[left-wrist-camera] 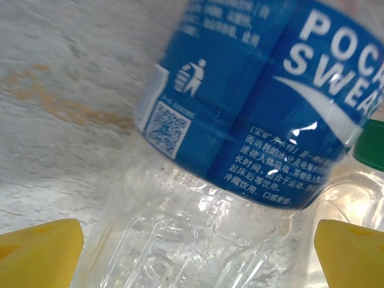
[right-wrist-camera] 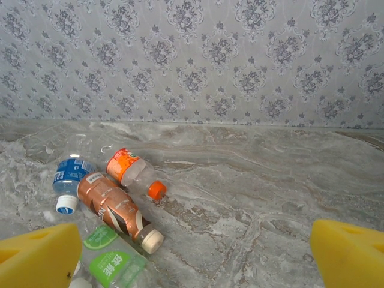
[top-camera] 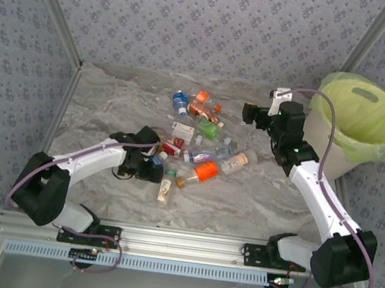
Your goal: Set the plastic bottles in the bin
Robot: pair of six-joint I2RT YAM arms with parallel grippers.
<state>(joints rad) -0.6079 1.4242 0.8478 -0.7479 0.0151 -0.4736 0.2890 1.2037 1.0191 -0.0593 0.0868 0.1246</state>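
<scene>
Plastic bottles (top-camera: 205, 170) are lying scattered on the grey marbled worktop (top-camera: 104, 114), between the two hands, while floral grey wallpaper (top-camera: 216, 19) is closing the space in on three sides. The bin (top-camera: 319, 136), lined with a lime bag (top-camera: 366, 117), is standing just outside the right hand (top-camera: 253, 114). The left arm is reaching low across the worktop, the left hand (left-wrist-camera: 198, 252) spread apart with a blue-labelled bottle (left-wrist-camera: 252, 96) lying between its yellow pads. The right arm is bending up at the elbow, its hand hovering with fingers wide apart and several bottles lying ahead to its left.
</scene>
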